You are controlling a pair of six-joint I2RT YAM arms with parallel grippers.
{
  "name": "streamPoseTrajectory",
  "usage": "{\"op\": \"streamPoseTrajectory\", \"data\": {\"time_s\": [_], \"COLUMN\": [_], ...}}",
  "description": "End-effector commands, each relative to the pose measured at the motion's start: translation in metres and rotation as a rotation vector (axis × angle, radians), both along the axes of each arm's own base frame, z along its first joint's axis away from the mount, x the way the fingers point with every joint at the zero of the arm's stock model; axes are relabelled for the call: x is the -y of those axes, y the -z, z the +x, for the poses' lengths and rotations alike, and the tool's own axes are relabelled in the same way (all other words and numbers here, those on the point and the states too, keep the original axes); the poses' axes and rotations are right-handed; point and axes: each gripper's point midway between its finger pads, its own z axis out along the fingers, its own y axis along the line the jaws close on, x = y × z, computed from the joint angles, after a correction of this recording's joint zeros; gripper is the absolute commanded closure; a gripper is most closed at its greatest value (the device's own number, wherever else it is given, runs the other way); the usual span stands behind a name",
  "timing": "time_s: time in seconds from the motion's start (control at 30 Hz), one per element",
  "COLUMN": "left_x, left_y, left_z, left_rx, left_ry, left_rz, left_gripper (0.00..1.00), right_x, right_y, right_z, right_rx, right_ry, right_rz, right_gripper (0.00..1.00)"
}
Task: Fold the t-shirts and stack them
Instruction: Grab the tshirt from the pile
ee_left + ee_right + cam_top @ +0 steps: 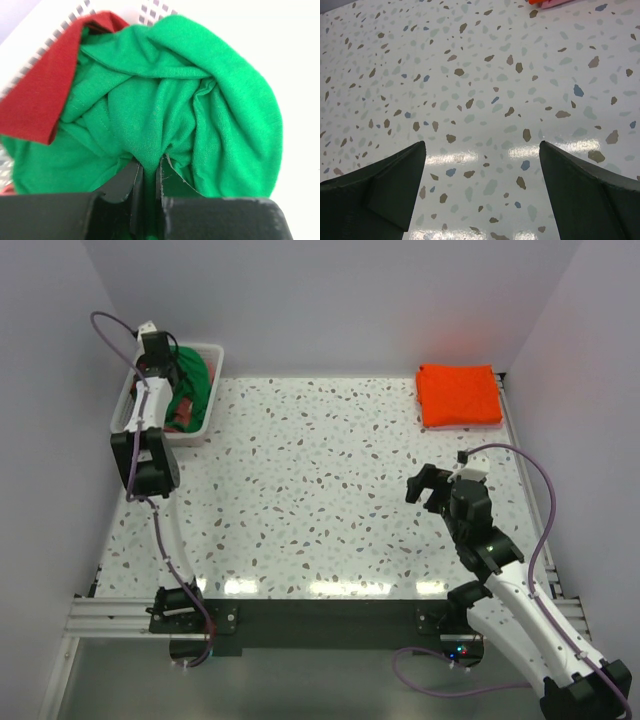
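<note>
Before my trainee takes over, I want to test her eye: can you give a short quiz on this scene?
1. True or false: the left gripper is shut on the green t-shirt.
2. The folded orange t-shirt lies at the table's: A far right corner; B near left corner; C centre.
3. Fill in: the right gripper is ____.
Key: 1 true; 2 A; 3 open.

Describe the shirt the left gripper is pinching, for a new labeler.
At the far-left corner of the speckled table sits a white slatted basket. The green t-shirt lies crumpled on top inside it, a fold pinched by the left gripper. It is the only green one: the reddish shirt shares the basket, and the orange shirt lies folded far right.
</note>
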Motion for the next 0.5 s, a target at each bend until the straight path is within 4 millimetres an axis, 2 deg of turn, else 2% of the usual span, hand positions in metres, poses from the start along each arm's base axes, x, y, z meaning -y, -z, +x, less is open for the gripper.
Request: {"op": "streamPoseTrajectory", "data": {"time_s": [0.0,0.1,0.13,0.17,0.2,0.3,0.33,0.4,0.43,0.47], "left_x": [-0.003,0.002,0.008,0.010,0.014,0.027,0.037,0.048,0.062,0.070], "left_y": [-0.139,-0.160,-0.185,-0.196,-0.217,-0.248,-0.270,-0.289,-0.309,-0.318], "left_z": [-0.012,-0.027,-0.034,-0.039,-0.047,-0.060,-0.070,-0.081,-0.092,-0.098], "left_rx": [0.252,0.291,0.331,0.354,0.388,0.438,0.474,0.497,0.528,0.538], "left_ry": [-0.042,-0.055,-0.040,-0.040,-0.029,-0.003,0.016,0.028,0.039,0.054], "left_rz": [0.025,-0.013,-0.019,-0.028,-0.037,-0.070,-0.070,-0.051,-0.036,-0.021], "left_gripper": [1.00,1.00,1.00,1.00,1.00,1.00,1.00,1.00,1.00,1.00], "right_x": [-0.002,-0.003,-0.003,-0.004,-0.005,-0.007,-0.007,-0.008,-0.007,-0.008], "right_y": [-0.015,-0.013,-0.013,-0.014,-0.015,-0.011,-0.011,-0.011,-0.012,-0.013], "right_z": [0.004,0.004,0.004,0.004,0.004,0.001,0.001,-0.001,-0.001,-0.002], "right_rx": [0.043,0.041,0.042,0.043,0.045,0.035,0.037,0.043,0.048,0.050], "right_ry": [0.000,-0.005,-0.009,-0.012,-0.015,-0.030,-0.032,-0.036,-0.037,-0.040], "right_rz": [0.018,0.019,0.019,0.021,0.024,0.026,0.031,0.035,0.036,0.037], "right_gripper": [0.01,0.01,0.01,0.01,0.01,0.01,0.01,0.01,0.01,0.01]}}
